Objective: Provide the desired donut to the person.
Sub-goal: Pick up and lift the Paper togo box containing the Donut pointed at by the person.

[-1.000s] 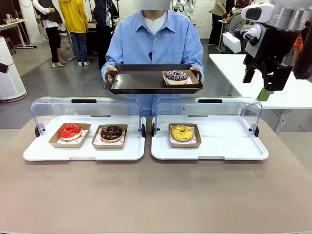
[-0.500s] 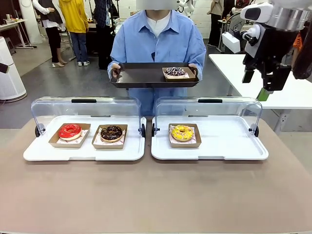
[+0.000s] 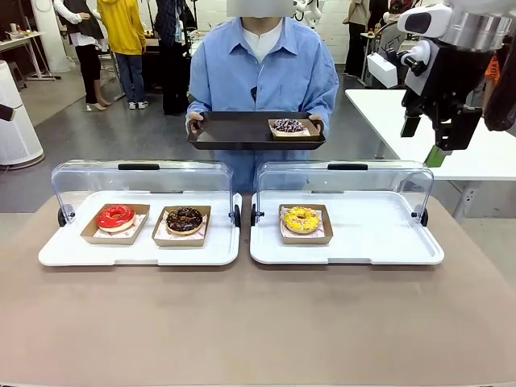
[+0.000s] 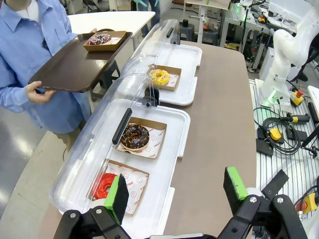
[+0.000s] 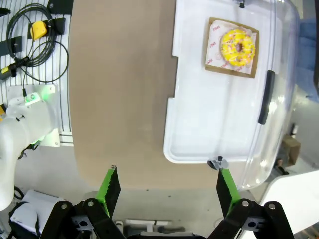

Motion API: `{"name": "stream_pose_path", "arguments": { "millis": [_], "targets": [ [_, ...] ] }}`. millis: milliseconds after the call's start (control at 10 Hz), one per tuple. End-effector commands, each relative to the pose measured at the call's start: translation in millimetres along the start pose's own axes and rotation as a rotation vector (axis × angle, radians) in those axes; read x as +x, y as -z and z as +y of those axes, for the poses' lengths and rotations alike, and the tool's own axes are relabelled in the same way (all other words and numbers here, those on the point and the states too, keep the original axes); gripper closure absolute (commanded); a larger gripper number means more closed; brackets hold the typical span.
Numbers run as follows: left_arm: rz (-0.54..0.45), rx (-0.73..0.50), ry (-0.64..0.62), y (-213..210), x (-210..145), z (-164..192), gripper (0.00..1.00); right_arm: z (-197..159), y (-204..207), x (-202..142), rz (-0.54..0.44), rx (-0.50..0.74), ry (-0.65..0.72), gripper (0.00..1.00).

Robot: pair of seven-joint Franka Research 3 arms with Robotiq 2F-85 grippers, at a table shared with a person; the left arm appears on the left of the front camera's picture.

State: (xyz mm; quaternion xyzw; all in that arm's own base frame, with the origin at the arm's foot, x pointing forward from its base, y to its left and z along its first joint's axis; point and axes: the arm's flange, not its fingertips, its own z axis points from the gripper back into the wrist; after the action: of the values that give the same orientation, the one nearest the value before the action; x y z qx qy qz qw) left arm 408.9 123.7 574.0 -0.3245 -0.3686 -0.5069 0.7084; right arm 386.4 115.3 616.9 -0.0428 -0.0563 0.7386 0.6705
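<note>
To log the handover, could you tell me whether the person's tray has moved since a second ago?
Yes: the dark tray has drawn back, farther from the clear display lids.

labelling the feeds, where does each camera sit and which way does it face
Front: between the arms, faces the person holding a tray across the table; right hand raised.
Left wrist: over open left hand, looks along both cases to the person.
Right wrist: over open right hand, looks down.
Shared: yellow donut, in all three.
</note>
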Motion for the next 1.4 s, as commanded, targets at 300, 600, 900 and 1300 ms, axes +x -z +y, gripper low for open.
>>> {"name": "stream_pose_path", "arguments": {
  "millis": [300, 600, 900, 1300],
  "targets": [
    [-0.004, 0.0, 0.003, -1.2, 1.4, -0.8, 0.0, -7.9, -10.7, -80.0, -0.363, 0.105, 0.089, 0.0],
    [-0.004, 0.0, 0.003, -1.2, 1.4, -0.8, 0.0, -4.3, 34.5, -214.4, -0.829, 0.049, 0.21, 0.0],
    [-0.004, 0.0, 0.003, -1.2, 1.4, -0.8, 0.0, 17.4, 85.3, -305.9, -1.096, -0.096, 0.354, 0.0],
    [-0.004, 0.0, 0.003, -1.2, 1.4, -0.8, 0.0, 11.6, 111.5, -336.8, -1.225, -0.023, 0.381, 0.0]
  ]
}}
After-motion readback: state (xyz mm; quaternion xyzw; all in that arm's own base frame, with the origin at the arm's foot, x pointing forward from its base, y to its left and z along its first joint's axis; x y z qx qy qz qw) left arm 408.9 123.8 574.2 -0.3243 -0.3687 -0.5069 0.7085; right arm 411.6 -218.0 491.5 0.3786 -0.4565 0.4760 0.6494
